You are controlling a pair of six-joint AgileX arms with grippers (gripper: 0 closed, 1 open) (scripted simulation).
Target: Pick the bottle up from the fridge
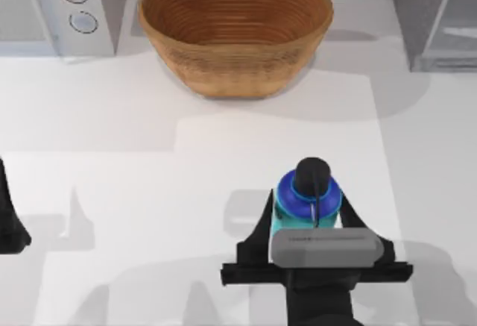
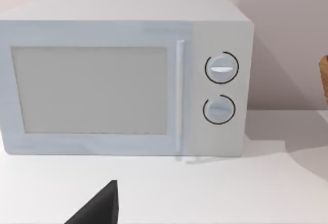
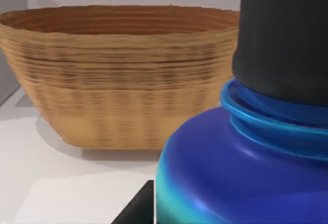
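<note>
White tabletop (image 1: 112,117), microwave (image 2: 123,75) at far left, grey fridge (image 1: 436,13) at far right, woven basket (image 1: 235,31) between them holding nothing, right gripper (image 1: 308,214) clamped around blue bottle (image 1: 307,195) near front, upright, black cap up, left gripper (image 1: 9,225) parked at left edge, fingers unclear

bottle (image 1: 307,195): lower centre-right, upright, between right gripper (image 1: 308,218) fingers
basket (image 1: 235,31): top centre
fridge (image 1: 436,16): upper right
left arm (image 1: 10,221): left edge
</note>
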